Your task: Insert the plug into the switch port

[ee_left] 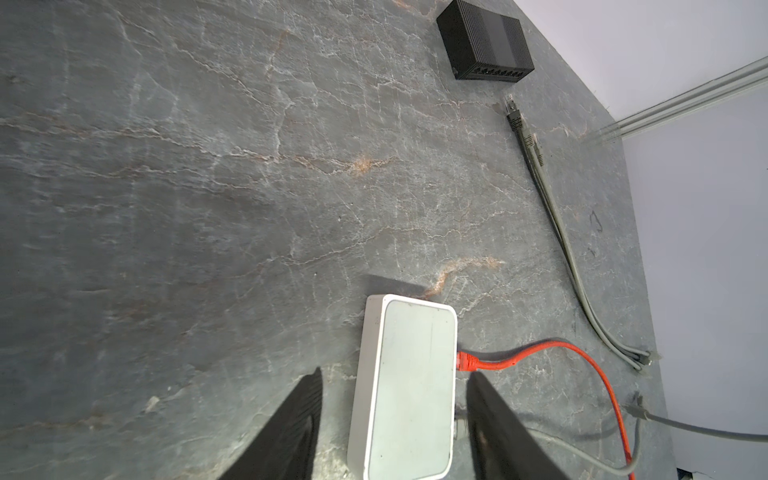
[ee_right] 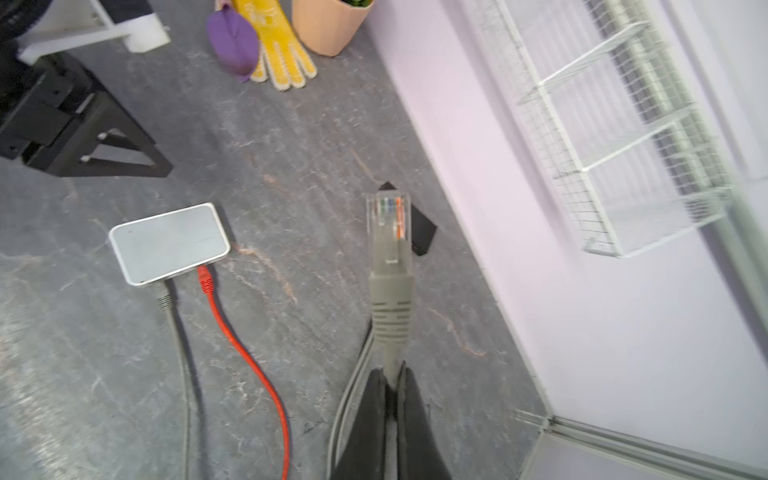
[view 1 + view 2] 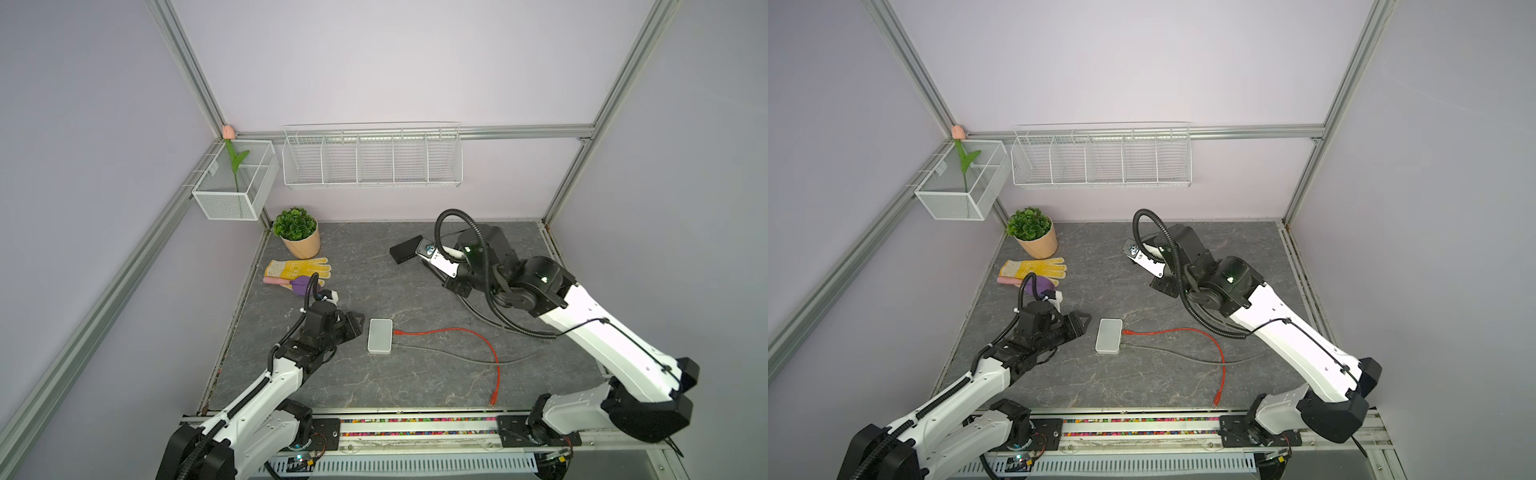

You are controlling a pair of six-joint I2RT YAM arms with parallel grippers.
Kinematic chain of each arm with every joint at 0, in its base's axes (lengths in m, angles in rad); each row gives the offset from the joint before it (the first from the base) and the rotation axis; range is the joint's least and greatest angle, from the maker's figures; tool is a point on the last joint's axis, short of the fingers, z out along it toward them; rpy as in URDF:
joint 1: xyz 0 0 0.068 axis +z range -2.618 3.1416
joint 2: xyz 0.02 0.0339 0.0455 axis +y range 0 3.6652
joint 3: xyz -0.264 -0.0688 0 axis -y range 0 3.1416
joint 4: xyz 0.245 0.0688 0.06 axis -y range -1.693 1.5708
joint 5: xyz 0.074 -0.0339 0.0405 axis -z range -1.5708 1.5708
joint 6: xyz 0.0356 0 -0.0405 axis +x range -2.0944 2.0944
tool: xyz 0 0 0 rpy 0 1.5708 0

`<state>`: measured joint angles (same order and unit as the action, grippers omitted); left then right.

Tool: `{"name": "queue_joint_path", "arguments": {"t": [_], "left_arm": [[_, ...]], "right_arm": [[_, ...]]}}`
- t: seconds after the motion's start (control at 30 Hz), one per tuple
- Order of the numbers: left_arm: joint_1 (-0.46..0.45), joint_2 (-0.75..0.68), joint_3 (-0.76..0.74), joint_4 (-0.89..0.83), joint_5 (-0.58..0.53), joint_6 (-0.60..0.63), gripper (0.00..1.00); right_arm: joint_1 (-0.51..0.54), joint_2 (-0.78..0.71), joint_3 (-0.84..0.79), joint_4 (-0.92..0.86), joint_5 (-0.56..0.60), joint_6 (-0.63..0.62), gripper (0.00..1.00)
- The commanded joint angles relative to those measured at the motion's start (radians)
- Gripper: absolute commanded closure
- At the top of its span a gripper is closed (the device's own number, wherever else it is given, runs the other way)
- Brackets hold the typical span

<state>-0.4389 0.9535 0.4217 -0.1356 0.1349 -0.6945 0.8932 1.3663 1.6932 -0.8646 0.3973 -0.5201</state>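
Observation:
A grey plug (image 2: 388, 232) with a ribbed boot sticks out from my right gripper (image 2: 392, 374), which is shut on the cable just behind the boot. The plug points at a black switch (image 2: 422, 232) near the back wall. In a top view that gripper (image 3: 429, 251) hovers right beside the black switch (image 3: 406, 249). A white switch (image 3: 380, 336) lies mid-table with a red plug (image 1: 467, 360) and a grey cable in its ports. My left gripper (image 1: 395, 372) is open, its fingers (image 1: 291, 424) above the table just left of the white switch without gripping it.
The red cable (image 3: 478, 338) loops right and ends loose near the front rail. Loose grey plugs (image 1: 515, 114) lie on the table near the black switch. A potted plant (image 3: 297, 232), a yellow glove (image 3: 299, 268) and a purple object lie at the back left. Wire baskets (image 3: 372, 160) hang on the wall.

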Motion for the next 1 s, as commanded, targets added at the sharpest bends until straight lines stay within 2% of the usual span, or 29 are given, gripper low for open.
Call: {"name": "queue_joint_path", "arguments": {"t": [0.0, 0.27, 0.43, 0.63, 0.87, 0.97], "left_arm": [[-0.003, -0.010, 0.016, 0.008, -0.016, 0.020, 0.45], [-0.004, 0.017, 0.031, 0.011, -0.018, 0.036, 0.46], [-0.003, 0.029, 0.031, 0.021, -0.014, 0.038, 0.46], [-0.002, 0.014, 0.022, 0.019, -0.017, 0.042, 0.46], [-0.002, -0.005, -0.008, 0.027, -0.015, 0.042, 0.47], [-0.003, -0.010, -0.011, 0.020, -0.017, 0.044, 0.47]], "right_arm": [[0.035, -0.037, 0.014, -0.007, 0.162, -0.074, 0.93], [0.107, 0.050, -0.019, -0.061, 0.492, -0.168, 0.93], [0.110, 0.100, -0.007, -0.060, 0.600, -0.226, 0.93], [0.099, 0.073, -0.070, -0.085, 0.548, -0.171, 0.93], [0.038, 0.016, -0.387, -0.023, 0.352, 0.027, 0.94], [0.032, 0.010, -0.480, 0.016, 0.305, 0.079, 0.93]]}}
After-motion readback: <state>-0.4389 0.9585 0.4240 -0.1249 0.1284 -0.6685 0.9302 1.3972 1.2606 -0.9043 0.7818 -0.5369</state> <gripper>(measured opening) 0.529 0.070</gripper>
